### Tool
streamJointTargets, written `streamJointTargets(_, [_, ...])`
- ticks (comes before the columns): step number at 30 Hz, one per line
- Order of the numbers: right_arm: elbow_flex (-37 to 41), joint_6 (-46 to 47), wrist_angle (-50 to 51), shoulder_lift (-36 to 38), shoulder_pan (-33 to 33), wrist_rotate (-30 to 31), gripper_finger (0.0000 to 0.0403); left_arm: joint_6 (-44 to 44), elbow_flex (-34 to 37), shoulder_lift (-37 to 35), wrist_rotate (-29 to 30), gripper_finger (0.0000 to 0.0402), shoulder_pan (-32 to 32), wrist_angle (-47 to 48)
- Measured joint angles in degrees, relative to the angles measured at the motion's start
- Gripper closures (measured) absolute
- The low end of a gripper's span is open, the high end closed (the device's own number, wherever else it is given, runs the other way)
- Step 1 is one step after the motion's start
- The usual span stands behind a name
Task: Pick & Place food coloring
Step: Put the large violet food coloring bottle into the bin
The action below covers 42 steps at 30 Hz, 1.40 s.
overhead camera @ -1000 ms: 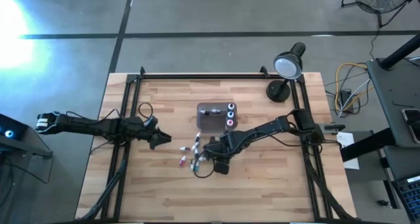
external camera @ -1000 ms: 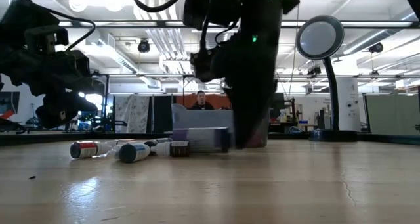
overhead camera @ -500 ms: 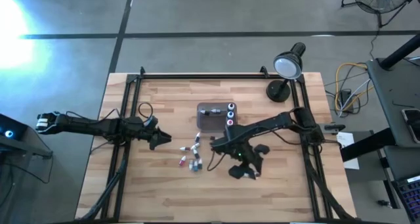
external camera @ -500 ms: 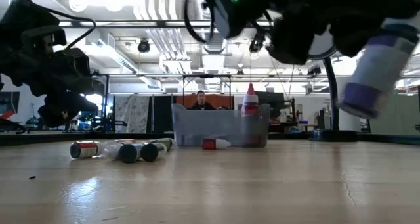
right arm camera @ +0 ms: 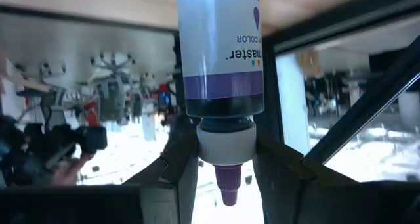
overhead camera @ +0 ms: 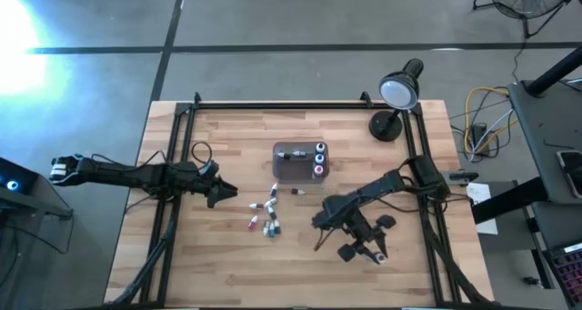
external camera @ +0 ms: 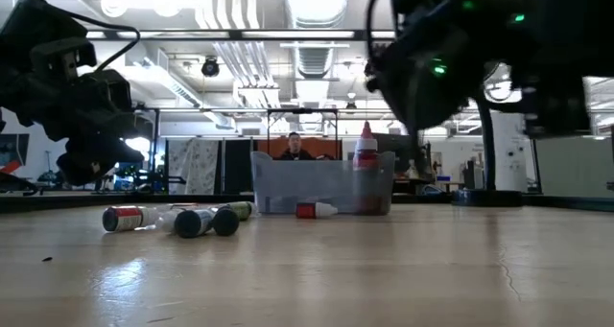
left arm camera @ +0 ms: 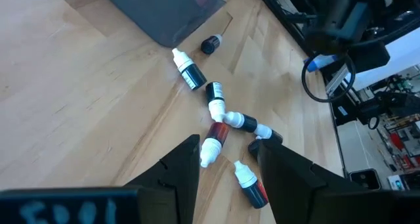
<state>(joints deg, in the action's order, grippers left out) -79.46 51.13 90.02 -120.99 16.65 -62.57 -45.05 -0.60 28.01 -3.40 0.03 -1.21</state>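
Several food coloring bottles [overhead camera: 264,215] lie on their sides on the wood table, near of the clear grey tray [overhead camera: 289,167]; the left wrist view shows them too [left arm camera: 220,129]. The tray holds a few more bottles [overhead camera: 318,160]; a red one [external camera: 365,150] stands upright. One small bottle [overhead camera: 296,191] lies just near of the tray. My left gripper [overhead camera: 227,195] hovers open to the left of the loose bottles, its fingers [left arm camera: 180,178] empty. My right gripper [overhead camera: 364,248] is over the near right of the table, shut on a white-and-purple bottle [right arm camera: 220,46]. My right gripper pinches the bottle's white collar [right arm camera: 225,144] between its two fingers [right arm camera: 178,159], just under the purple band. The bottle lies along the fingers, its body pointing away past their ends and its purple tip [right arm camera: 226,184] back toward the wrist. It is lifted clear of the table.
A black desk lamp [overhead camera: 396,96] stands at the far right corner. Black frame rails [overhead camera: 173,165] run along the table's left, right and far edges. Bare wood lies along the near side. A person [external camera: 293,147] sits in the room beyond the table.
My right gripper has swung away from the loose bottles beside the tray toward the table's right and near edges, turning its wrist over as it went. The white-and-purple bottle has gone with it, lifted clear.
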Motion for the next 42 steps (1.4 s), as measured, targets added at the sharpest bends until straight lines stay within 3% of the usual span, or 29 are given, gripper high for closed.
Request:
streamJointTargets(6, [2.3,-3.4,-0.5,0.0,3.3,-5.5,0.0268,0.7,0.0,0.0,0.0,0.0271,0.0,0.0])
streamJointTargets(18, [4.9,0.6,-4.1,0.0,4.1,-2.9,0.0237,0.7,0.0,0.0,0.0,0.0271,0.0,0.0])
streamJointTargets(25, [3.1,-0.7,-6.0,1.4,6.9,4.4,0.0228,0.4,0.0,0.0,0.0,0.0271,0.0,0.0])
streamJointTargets(29, [2.1,0.5,-13.3,2.9,12.5,14.8,0.0227,0.4,0.0,0.0,0.0,0.0271,0.0,0.0])
streamJointTargets(33, [2.0,9.2,-24.9,5.3,19.3,20.4,0.0227,0.4,0.0,0.0,0.0,0.0271,0.0,0.0])
streamJointTargets(42, [1.6,44.8,-27.5,11.9,31.1,32.5,0.021,0.3,0.0,0.0,0.0,0.0271,0.0,0.0])
